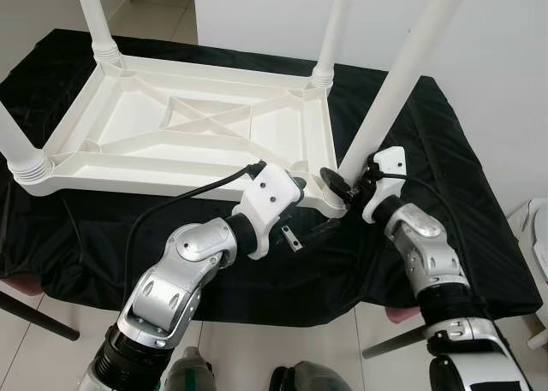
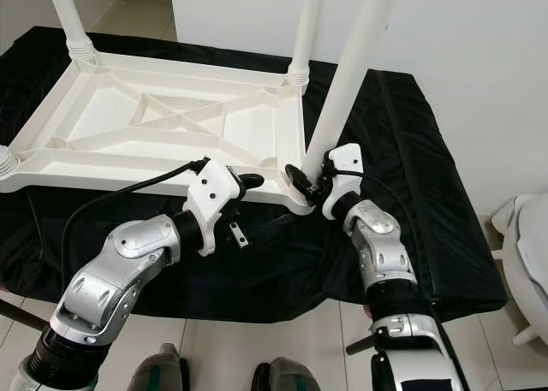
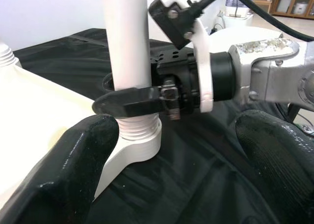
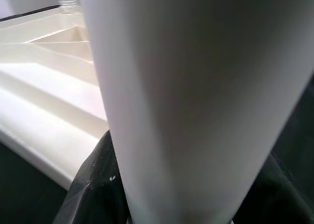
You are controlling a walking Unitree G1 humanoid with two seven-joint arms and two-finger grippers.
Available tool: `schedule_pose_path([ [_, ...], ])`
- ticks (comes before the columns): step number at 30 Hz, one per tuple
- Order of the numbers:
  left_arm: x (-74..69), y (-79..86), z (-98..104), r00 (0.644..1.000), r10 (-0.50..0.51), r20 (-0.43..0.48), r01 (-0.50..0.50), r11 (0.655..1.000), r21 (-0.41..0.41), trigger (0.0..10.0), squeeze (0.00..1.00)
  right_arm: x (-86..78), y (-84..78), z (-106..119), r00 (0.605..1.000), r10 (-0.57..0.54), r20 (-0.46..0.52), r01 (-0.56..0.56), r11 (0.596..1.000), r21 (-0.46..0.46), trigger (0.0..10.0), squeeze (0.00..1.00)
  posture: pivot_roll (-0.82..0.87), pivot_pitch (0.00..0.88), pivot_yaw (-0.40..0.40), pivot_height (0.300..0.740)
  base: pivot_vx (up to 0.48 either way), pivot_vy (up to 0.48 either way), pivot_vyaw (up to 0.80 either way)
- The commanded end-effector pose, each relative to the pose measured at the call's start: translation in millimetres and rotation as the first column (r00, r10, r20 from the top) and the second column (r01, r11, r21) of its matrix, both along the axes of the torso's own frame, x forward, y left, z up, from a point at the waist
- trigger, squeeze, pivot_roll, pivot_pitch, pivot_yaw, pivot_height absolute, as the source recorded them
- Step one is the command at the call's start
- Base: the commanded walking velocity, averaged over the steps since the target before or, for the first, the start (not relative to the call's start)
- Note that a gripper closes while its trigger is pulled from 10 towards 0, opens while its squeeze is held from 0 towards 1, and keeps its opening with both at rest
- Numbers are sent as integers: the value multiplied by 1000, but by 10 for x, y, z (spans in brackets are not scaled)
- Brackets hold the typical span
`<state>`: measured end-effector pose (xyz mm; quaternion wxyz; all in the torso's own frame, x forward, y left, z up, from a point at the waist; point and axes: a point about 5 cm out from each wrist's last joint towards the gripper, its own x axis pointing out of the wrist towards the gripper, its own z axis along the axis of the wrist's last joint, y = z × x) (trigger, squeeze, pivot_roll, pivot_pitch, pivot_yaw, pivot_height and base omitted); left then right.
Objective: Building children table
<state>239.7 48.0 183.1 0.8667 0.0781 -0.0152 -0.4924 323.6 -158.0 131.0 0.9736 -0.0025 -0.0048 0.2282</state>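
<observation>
A white plastic children's table [image 1: 188,130] lies upside down in front of me on a counter draped in black cloth [image 1: 445,203], its ribbed underside facing up. Four white legs stand up from its corner sockets: one at the far left [image 1: 92,14], one at the far right [image 1: 334,27], one at the near left [image 1: 13,143], and the near-right leg [image 1: 402,83], which is tilted, leaning up and away to my right.

My right pincer [image 1: 342,183] is closed around the near-right leg just above its threaded base, one black finger [image 3: 130,100] wrapping the front of the tube right over the ribbed collar where the leg meets its socket [image 3: 140,140]. In the right wrist view the white tube sits directly against the camera, with the black fingers hugging it at the bottom and the table's pale ribs beyond.

My left pincer [image 1: 300,211] rests low beside the table's near-right corner, just short of the socket, its two fingers [image 3: 73,170] spread wide with nothing between them; one sits against the table's edge, the other over the black cloth. The two pincers are near each other but not touching.

A pale tiled floor [image 1: 51,357] shows below the counter.
</observation>
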Motion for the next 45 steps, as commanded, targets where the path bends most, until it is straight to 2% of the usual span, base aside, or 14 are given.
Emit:
schedule_pose_path([
  [1,-26,-17,-2,1000,2,-5,-2,1000,-3,10000,0,3,-2,7,999,-49,-15,49,999,13,10000,0,19,0,-75,740,0,0,0],
  [3,-31,-23,-5,1000,-1,-7,1,1000,-4,10000,0,-16,-13,1,981,-188,-40,189,981,32,10000,0,15,0,-75,740,0,0,0],
  [4,-31,-23,-5,1000,-1,-7,1,1000,-4,10000,0,-16,-13,1,981,-188,-40,189,981,32,10000,0,15,0,-75,740,0,0,0],
  [7,-36,-32,-11,1000,-5,-11,5,1000,-6,10000,0,-78,-37,-15,920,-389,-59,391,919,40,10000,0,11,0,-76,740,0,0,0],
  [10,-36,-35,-12,1000,-5,-11,5,1000,-7,10000,0,-107,-53,-8,889,-454,-53,457,889,45,10000,0,11,0,-76,740,0,0,0],
  [12,-40,-38,-15,1000,-6,-13,6,1000,-8,10000,0,-221,6,13,842,-537,-53,539,840,64,10000,0,12,0,-79,740,0,0,0],
  [13,-42,-39,-16,1000,-6,-14,6,1000,-9,10000,0,-268,48,22,832,-551,-65,555,829,72,10000,0,12,0,-79,740,0,0,0],
  [16,-44,-41,-18,1000,-6,-15,6,1000,-9,10000,0,-313,135,58,850,-524,-54,527,847,68,10000,0,13,2,-82,740,0,0,0],
  [27,-30,-34,-9,1000,0,-11,0,1000,-11,10000,0,-299,134,97,848,-527,-60,529,848,38,10000,0,12,15,-85,740,0,0,0],
  [28,-27,-29,-9,1000,3,-10,-3,1000,-10,10000,0,-286,144,110,862,-503,-59,506,861,51,10000,1000,12,15,-85,740,0,0,0],
  [35,-5,-18,-8,1000,9,-7,-9,1000,-7,10000,0,-187,160,188,953,-301,-24,302,947,108,10000,1000,10,12,-83,740,0,0,0],
  [40,-1,-17,-14,1000,9,-7,-9,1000,-4,10000,0,-175,168,190,977,-214,-19,214,972,96,10000,957,10,12,-83,740,0,0,0],
  [41,7,-12,-23,1000,12,-8,-12,1000,0,10000,0,-158,161,158,987,-159,-36,161,984,78,10000,0,13,9,-80,740,0,0,0],
  [45,30,0,-44,1000,24,-19,-24,1000,4,10000,0,-122,129,99,998,-16,-56,19,999,39,10000,0,16,6,-78,740,0,0,0],
])
